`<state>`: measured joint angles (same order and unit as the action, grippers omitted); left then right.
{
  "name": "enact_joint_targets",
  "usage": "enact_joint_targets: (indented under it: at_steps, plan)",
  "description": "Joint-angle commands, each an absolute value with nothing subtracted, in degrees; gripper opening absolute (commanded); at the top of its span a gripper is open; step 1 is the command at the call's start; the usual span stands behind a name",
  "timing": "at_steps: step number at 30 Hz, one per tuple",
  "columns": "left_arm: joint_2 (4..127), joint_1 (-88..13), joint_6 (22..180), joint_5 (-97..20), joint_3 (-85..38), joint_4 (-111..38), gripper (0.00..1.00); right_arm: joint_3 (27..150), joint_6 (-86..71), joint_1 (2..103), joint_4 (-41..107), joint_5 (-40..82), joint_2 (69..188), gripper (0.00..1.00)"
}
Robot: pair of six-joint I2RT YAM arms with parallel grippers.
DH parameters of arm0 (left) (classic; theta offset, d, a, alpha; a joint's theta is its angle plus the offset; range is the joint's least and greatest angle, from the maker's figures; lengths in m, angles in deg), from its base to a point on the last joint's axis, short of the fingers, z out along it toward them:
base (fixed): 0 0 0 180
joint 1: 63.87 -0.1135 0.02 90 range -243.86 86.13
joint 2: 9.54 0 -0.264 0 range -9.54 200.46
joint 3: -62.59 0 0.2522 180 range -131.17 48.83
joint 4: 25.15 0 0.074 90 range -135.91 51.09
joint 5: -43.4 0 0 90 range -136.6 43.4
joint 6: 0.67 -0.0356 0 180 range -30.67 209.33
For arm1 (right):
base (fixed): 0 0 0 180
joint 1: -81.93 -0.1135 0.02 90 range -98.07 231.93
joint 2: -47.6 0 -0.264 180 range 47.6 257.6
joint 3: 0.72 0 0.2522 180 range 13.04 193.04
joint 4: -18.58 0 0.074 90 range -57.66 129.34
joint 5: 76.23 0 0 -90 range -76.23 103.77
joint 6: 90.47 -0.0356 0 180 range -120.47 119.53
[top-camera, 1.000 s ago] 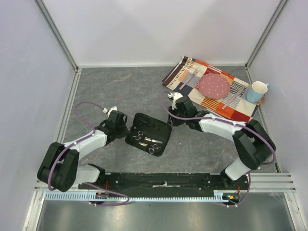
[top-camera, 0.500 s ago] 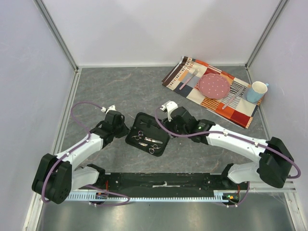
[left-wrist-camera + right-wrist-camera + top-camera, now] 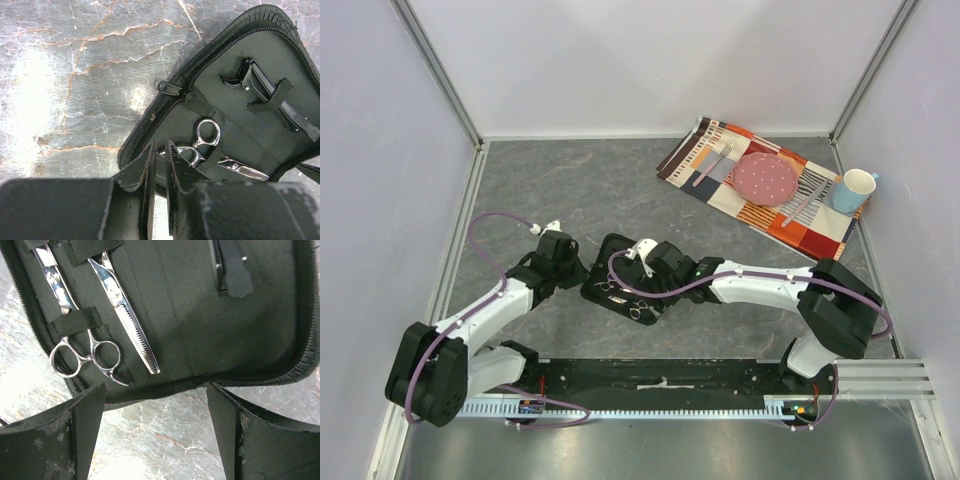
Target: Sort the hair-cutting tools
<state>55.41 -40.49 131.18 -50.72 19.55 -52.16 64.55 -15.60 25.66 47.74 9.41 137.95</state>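
Observation:
A black fabric case lies open on the grey floor. Two silver scissors are strapped inside; in the right wrist view the ring-handled pair lies beside a toothed blade. A black hair clip sits under a strap, and the clips show again in the left wrist view. My right gripper hangs wide open over the case's edge, holding nothing. My left gripper is at the case's left rim. Its jaws stand a narrow slit apart, and I cannot tell whether they pinch the rim.
At the back right a patterned placemat carries a pink plate, a fork and a knife. A white-and-blue cup stands beside it. Walls close in the left, right and far sides.
My right arm moved toward the near side of the case, and its jaws opened wide. The left gripper stayed at the case's left rim.

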Motion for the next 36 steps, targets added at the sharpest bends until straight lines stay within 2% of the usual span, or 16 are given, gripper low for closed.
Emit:
enact_joint_targets:
  at_steps: [1,20,36]
  plan:
    - [53.5,-40.2,128.7,-50.7,19.6,-52.5,0.19,67.4,-14.4,25.0,44.8,9.1,140.0,0.91]
    - [53.7,-40.2,128.4,-51.2,20.5,-52.0,0.19,70.9,-14.0,24.9,43.6,8.1,145.2,0.88]
    - [53.7,-40.2,128.1,-51.6,20.4,-52.3,0.19,67.4,-15.3,25.1,41.7,7.5,146.7,0.87]
